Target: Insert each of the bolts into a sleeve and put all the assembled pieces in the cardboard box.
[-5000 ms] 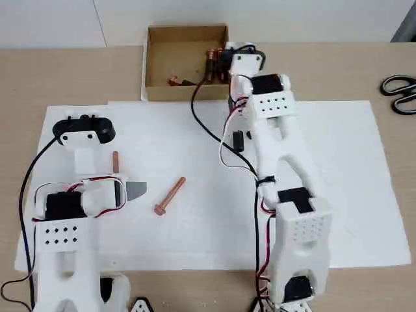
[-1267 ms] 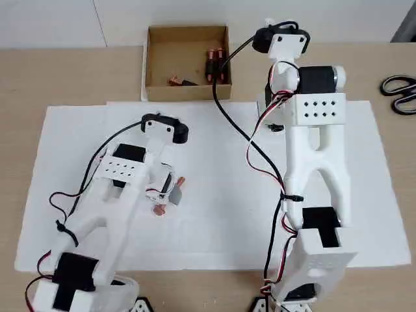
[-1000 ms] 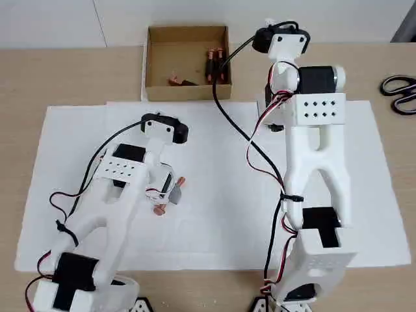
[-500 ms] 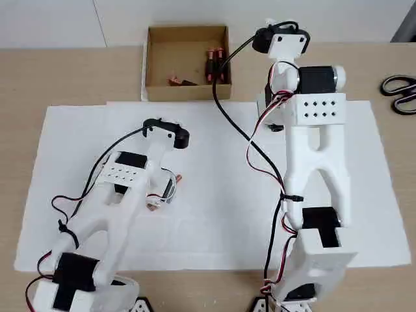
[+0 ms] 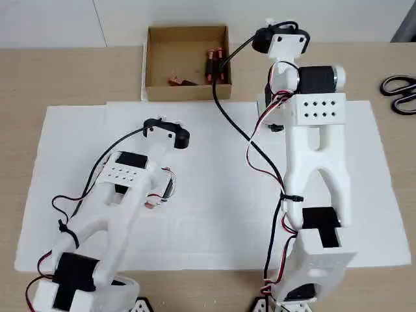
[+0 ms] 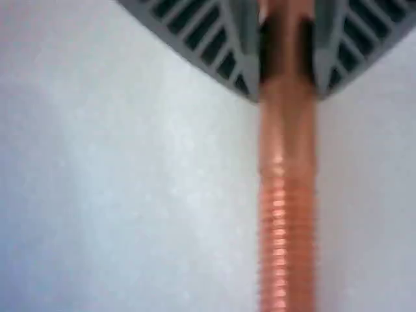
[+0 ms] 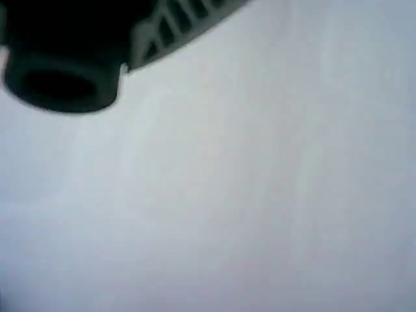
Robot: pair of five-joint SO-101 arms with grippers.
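Note:
In the left wrist view a copper bolt (image 6: 286, 195) runs straight out from between grey ribbed fingers (image 6: 214, 39), with my left gripper (image 6: 286, 65) shut on its shank above the white sheet. From above, that gripper (image 5: 159, 194) hangs over the sheet's left half, and a bit of the bolt (image 5: 152, 204) peeks out under the arm. My right gripper (image 5: 272, 122) sits near the sheet's far edge, shut on a black sleeve (image 7: 62, 84) beside its grey finger (image 7: 175, 26). The cardboard box (image 5: 156, 62) stands at the back.
Assembled copper-and-black pieces (image 5: 214, 62) lie in the box's right part, with another small piece (image 5: 179, 81) near its front wall. The white sheet (image 5: 221, 214) covers the table's middle. Scissors (image 5: 398, 91) lie at the far right edge.
My left gripper closed on the bolt that lay on the sheet, partly hiding it under the arm. The right arm moved to the right, then stayed still.

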